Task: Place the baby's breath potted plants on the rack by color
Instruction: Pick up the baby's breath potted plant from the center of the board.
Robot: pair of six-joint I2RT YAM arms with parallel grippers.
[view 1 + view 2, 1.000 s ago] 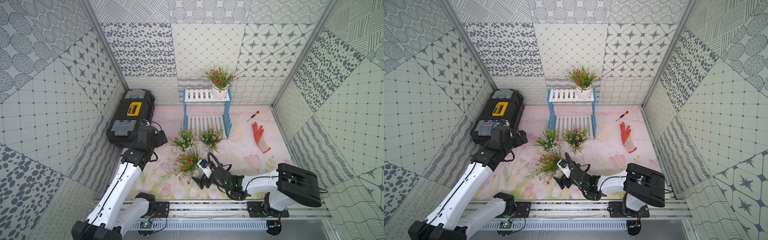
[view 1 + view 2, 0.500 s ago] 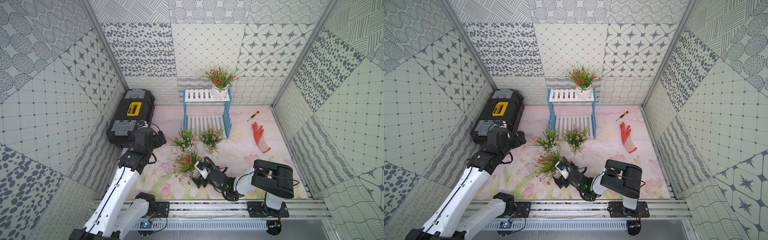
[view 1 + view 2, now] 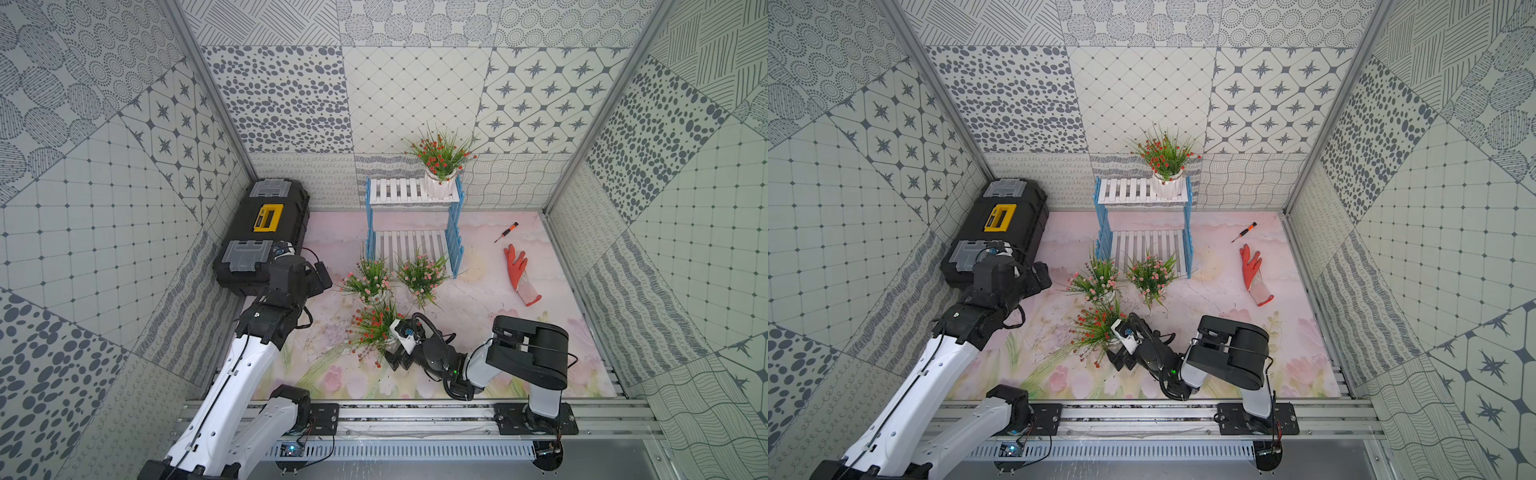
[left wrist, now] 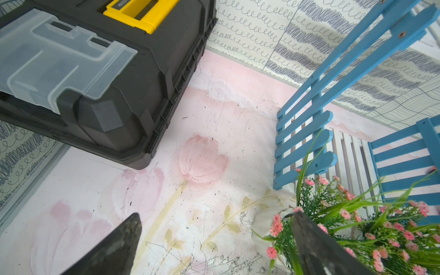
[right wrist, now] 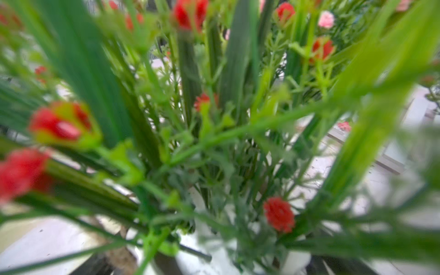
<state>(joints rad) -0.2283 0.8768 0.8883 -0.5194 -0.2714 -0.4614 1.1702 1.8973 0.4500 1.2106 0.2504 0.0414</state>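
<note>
Left wrist view: left gripper (image 4: 215,216), jaws wide and empty, near the pink plants (image 4: 357,226) on the tabletop (image 4: 214,119). In both top views the right gripper (image 3: 397,353) is at the near red plant (image 3: 372,328); its jaws are open, but you cannot tell through the foliage whether they hold anything. The shelved red plant (image 3: 440,156) tops the rack (image 3: 395,191). Likely light and tippy: grip the stiff pot (image 5: 207,259), not the soft foliage.
</note>
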